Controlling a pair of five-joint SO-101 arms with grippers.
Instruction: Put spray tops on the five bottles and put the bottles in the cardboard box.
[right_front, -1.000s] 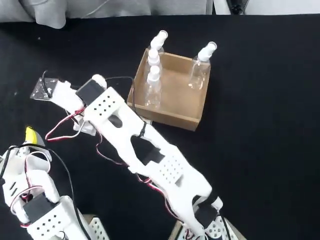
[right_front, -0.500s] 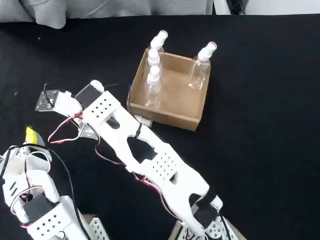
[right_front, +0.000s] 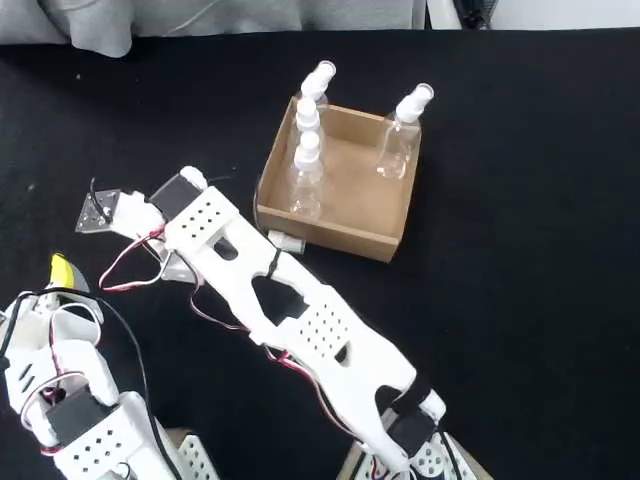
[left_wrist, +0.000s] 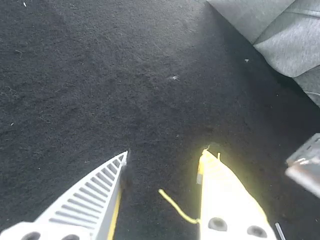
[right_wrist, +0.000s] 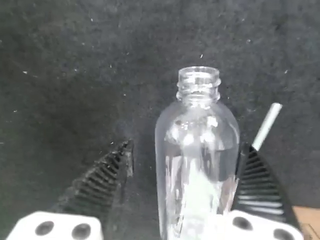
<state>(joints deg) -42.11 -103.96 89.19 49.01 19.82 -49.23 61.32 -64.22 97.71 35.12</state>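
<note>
A clear bottle with a bare threaded neck lies on the black table between the fingers of my right gripper. The gripper is open; the bottle rests against one finger and a gap shows at the other. A thin white tube lies beside the bottle. In the high view my right arm stretches left across the table and covers that bottle. A white spray top lies by the cardboard box. Several capped bottles stand in the box. My left gripper is open over bare table.
Grey cloth lies along the far edge of the table. My left arm sits at the near left corner, its yellow fingertip close to the right arm's wrist. Bare black table lies right of the box.
My right arm's wrist has drawn back toward the near side and slightly right, uncovering the white spray top beside the box. The left arm has stayed still.
</note>
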